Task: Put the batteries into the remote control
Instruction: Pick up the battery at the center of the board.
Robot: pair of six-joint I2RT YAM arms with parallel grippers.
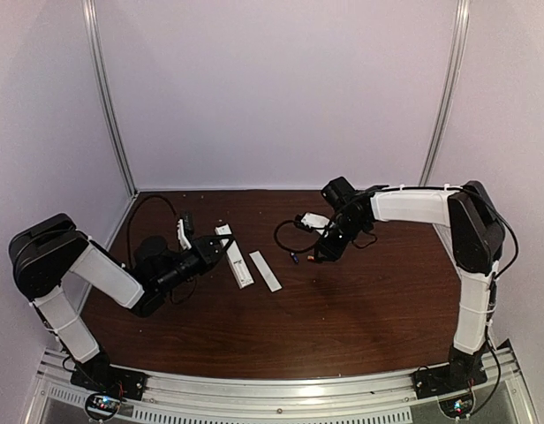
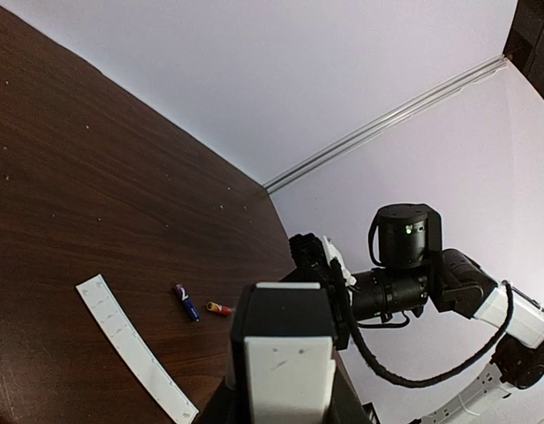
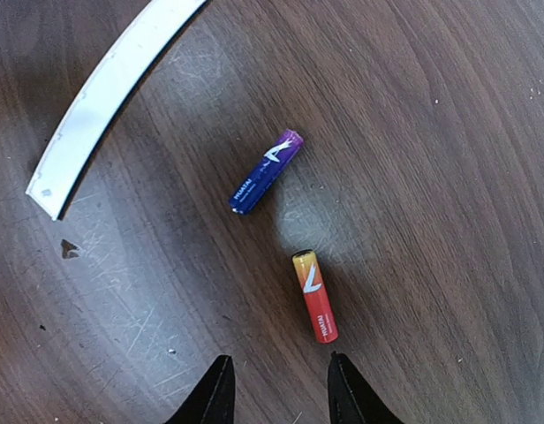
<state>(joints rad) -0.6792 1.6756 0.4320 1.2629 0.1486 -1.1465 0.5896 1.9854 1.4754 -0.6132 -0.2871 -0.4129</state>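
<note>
Two cylindrical batteries [image 3: 267,171], seemingly wooden table [image 3: 431,132]

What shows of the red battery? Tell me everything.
The red battery is a small cylinder, red with a yellow band at one end, a white mark and fine print. It lies flat on the dark wooden table, yellow end away from the right gripper; nothing else touches it; the purple battery lies apart.
</note>
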